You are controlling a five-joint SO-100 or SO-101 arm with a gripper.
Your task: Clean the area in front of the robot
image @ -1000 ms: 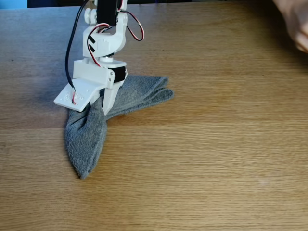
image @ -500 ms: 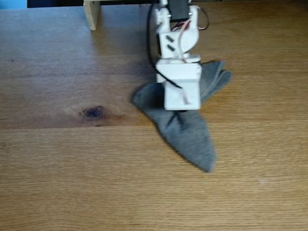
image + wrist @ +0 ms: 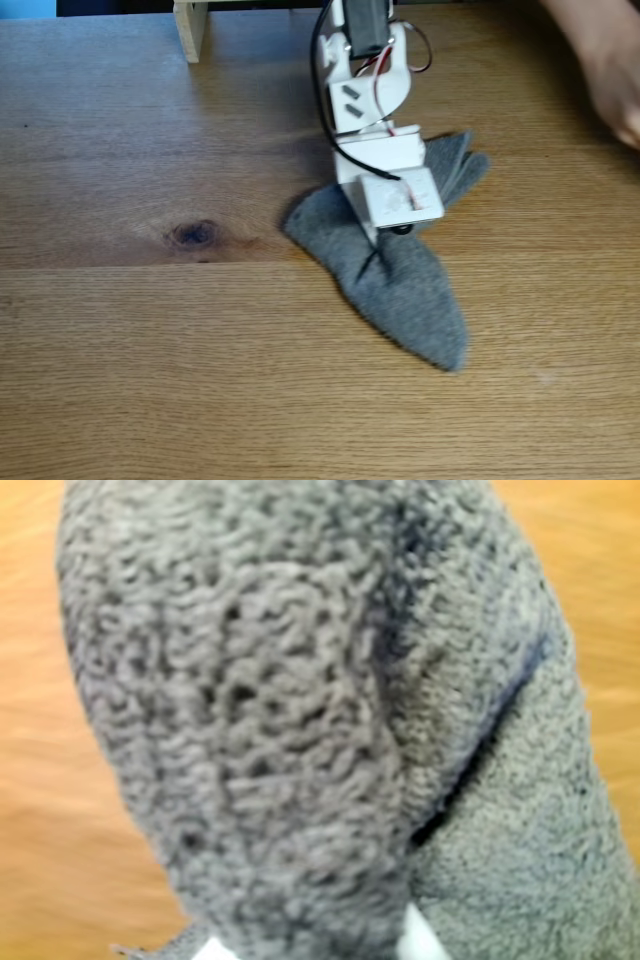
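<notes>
Pointing toward lower right, the grey cloth (image 3: 405, 285) lies pinched by the jaws.

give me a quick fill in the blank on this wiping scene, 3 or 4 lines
1. The gripper presses down on a ____ terry cloth.
2. In the fixed view, the dark knot in the tabletop lies to the ____ of the cloth.
3. The pale wooden post stands at the ____ edge of the fixed view.
4. A person's hand shows in the upper ____ corner of the fixed view.

Missing words: grey; left; top; right
</notes>
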